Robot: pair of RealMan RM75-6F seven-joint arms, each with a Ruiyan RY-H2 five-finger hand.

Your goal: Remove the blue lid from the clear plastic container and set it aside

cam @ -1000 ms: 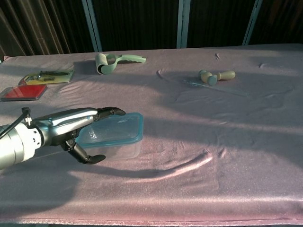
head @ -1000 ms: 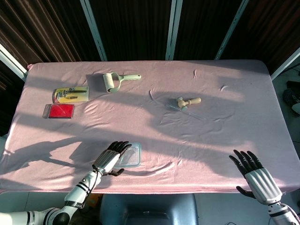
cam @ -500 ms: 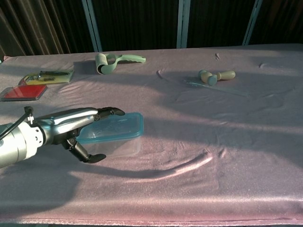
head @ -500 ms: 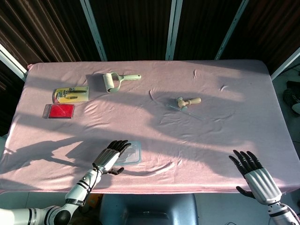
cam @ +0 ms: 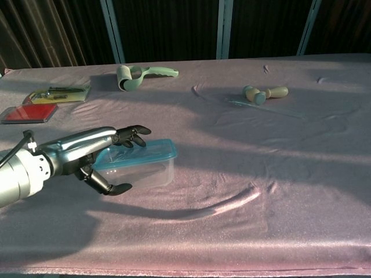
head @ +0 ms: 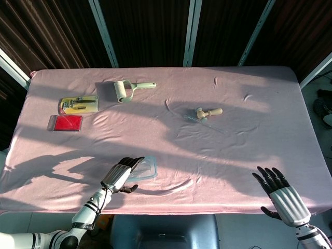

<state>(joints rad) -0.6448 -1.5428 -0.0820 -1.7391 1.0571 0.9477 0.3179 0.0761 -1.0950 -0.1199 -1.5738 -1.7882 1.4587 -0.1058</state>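
The clear plastic container (cam: 142, 174) sits near the front edge of the pink-covered counter (head: 218, 171), left of centre, with the blue lid (cam: 139, 154) on top of it. The lid looks tilted, its left side under the fingers lower than its right.

The left robot hand (cam: 95, 153) reaches in from the left, its dark fingers (cam: 132, 134) laid over the left part of the lid and bent down at the tips, the thumb hanging below beside the container's near wall. Whether it actually grips the lid or only rests on it I cannot tell. From the head view the same left robot hand (head: 119, 174) covers the container's left edge.

The right robot hand (head: 277, 189) hovers at the near right corner of the counter, fingers spread and holding nothing, well apart from the container.

Farther back lie a pale green roller (head: 127, 89), a yellow pack (head: 79, 105) with a red case (head: 65, 123) just in front of it at far left, and a small wooden tool (head: 208, 112) right of centre.
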